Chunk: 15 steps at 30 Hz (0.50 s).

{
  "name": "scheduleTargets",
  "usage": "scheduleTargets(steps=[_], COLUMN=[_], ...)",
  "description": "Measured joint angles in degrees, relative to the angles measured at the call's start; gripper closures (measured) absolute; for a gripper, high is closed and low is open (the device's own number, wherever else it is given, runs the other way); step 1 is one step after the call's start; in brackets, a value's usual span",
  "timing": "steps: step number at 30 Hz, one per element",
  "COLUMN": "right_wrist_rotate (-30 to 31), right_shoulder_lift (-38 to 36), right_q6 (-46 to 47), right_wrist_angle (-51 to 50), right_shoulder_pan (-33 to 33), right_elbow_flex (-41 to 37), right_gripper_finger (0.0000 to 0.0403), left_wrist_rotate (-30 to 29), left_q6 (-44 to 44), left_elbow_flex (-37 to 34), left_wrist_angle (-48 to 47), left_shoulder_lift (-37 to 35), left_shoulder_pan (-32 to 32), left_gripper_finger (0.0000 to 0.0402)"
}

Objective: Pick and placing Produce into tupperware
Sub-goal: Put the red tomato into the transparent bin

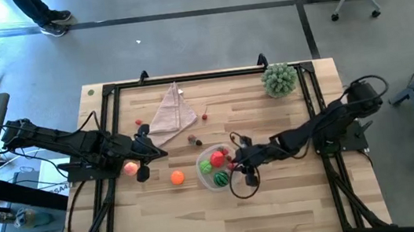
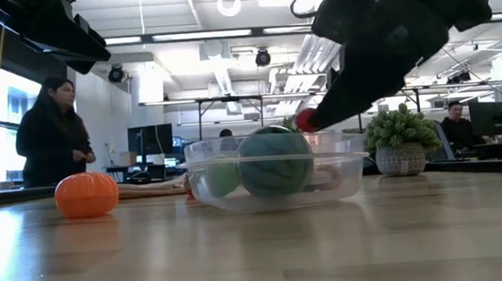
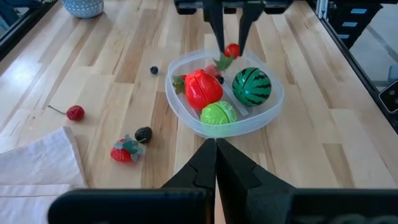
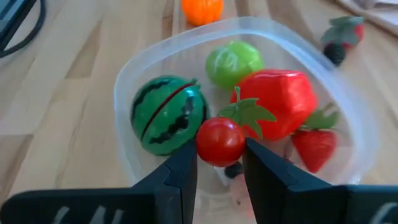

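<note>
Already well along, from where I stand:

High view: the tupperware (image 1: 215, 169) sits near the table's middle, toward the front edge, with the right gripper (image 1: 238, 162) over its rim; the orange (image 1: 177, 178) and pink peach (image 1: 131, 169) lie outside it, beside the left gripper (image 1: 144, 160).

Low view: the striped melon (image 2: 275, 162) shows through the tub's clear wall; the orange waits apart on the bare wood.

Left wrist view: left fingers pressed together, empty; strawberry (image 3: 124, 151), dark berry (image 3: 143, 134), cherry (image 3: 75, 112) and a tiny berry (image 3: 153, 70) lie loose on the table.

Right wrist view: fingers pinch a small red tomato (image 4: 220, 140) above the tub; melon, green apple (image 4: 234, 62), red pepper (image 4: 278, 99) and another strawberry (image 4: 313, 148) are already in.

Left to do: release the tomato, then roughly six pieces.
</note>
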Motion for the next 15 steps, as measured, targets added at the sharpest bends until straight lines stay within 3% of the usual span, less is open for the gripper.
scheduleTargets(steps=[15], right_wrist_rotate=[0.6], right_shoulder_lift=[1.6], right_q6=[0.8], right_wrist_angle=[-0.2], right_shoulder_pan=[0.8], right_elbow_flex=[0.0], right_gripper_finger=[0.0285], left_wrist_rotate=[0.0], left_q6=[0.0], left_elbow_flex=[0.0], left_wrist_angle=[0.0], left_shoulder_lift=[0.0], left_shoulder_pan=[0.0], left_gripper_finger=[0.0401])
